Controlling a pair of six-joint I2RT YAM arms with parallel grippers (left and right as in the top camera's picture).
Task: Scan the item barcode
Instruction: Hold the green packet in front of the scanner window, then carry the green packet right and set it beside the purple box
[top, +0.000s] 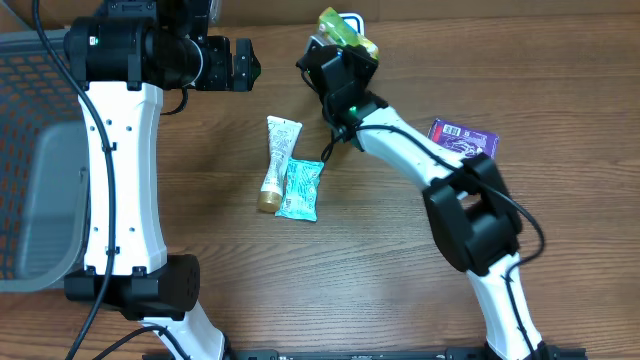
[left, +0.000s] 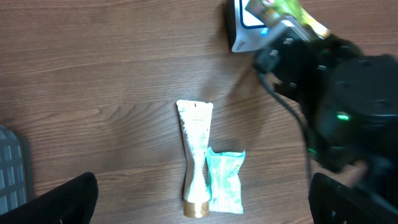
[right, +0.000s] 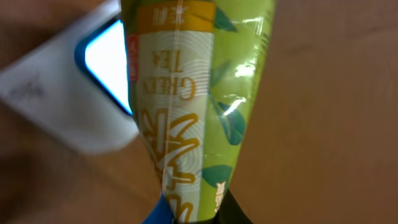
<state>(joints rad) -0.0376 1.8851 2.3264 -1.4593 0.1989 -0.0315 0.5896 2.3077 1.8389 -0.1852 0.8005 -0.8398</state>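
- The right gripper (top: 343, 50) is clamped on one end of a green tea packet (top: 350, 28). It holds the packet off the table (top: 560, 250) at the far edge, just beside the scanner (top: 348, 15).
- In the right wrist view, the packet (right: 186, 93) runs lengthwise away from the pinch with its printed front to the camera. Gripping it by the crimped end leaves both flat sides bare, likely so that no finger covers the barcode.
- The scanner (right: 93, 106), its blue-rimmed panel lit, shows partly behind the packet's left edge, so the packet crosses in front of the reader. No barcode shows on the side seen here, and whether one faces the panel cannot be told.
- The left gripper (top: 245, 65) hovers over the table's far left with its jaws wide apart and nothing between them. It is apart from the scanner, apparently parked out of the working arm's way.
- A tube (top: 278, 160) and a teal sachet (top: 301, 190) lie side by side, touching, at mid-table. A purple packet (top: 462, 137) lies to the right, near the right arm. All three look set out within reach, presumably awaiting their turn.
- A grey bin (top: 40, 200) sits at the left edge, perhaps the drop point for scanned goods.
- The scan looks under way, though the packet may yet need turning toward the panel.
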